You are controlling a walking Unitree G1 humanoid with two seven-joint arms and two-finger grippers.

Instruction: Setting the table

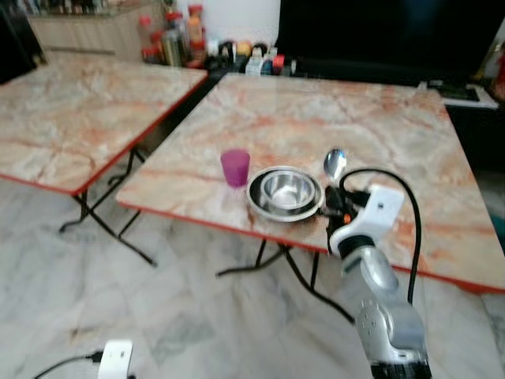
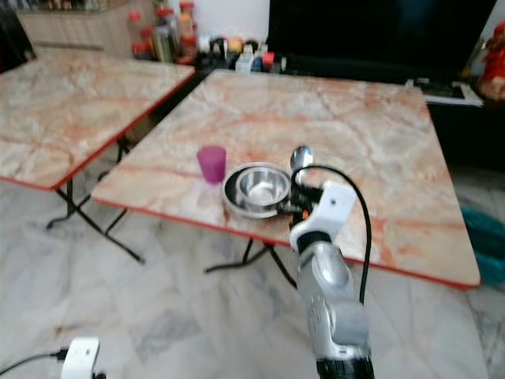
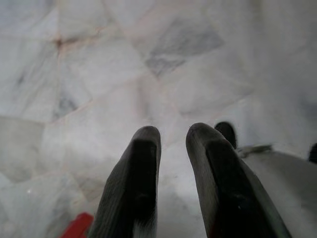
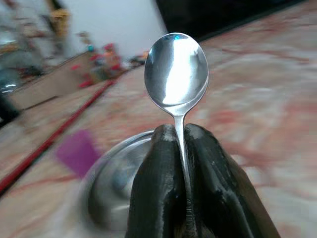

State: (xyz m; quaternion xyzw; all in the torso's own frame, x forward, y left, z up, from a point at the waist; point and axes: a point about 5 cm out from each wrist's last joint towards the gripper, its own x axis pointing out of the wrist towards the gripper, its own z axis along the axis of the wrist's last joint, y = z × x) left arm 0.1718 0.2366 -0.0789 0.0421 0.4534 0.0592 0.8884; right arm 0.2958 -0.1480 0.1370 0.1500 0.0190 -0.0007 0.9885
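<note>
Spoon handle pinched between right gripper fingers, bowl protruding.

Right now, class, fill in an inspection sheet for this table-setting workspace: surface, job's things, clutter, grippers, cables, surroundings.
Surface: marble-patterned table, red-edged.
Job's things: purple cup left of the steel bowl on its plate; spoon held upright.
Clutter: nothing seen on this table.
Grippers: right gripper shut on the spoon beside the bowl; left gripper idle over the floor, fingers parted.
Cables: black cable on the right arm.
Surroundings: second table; bottles behind.
</note>
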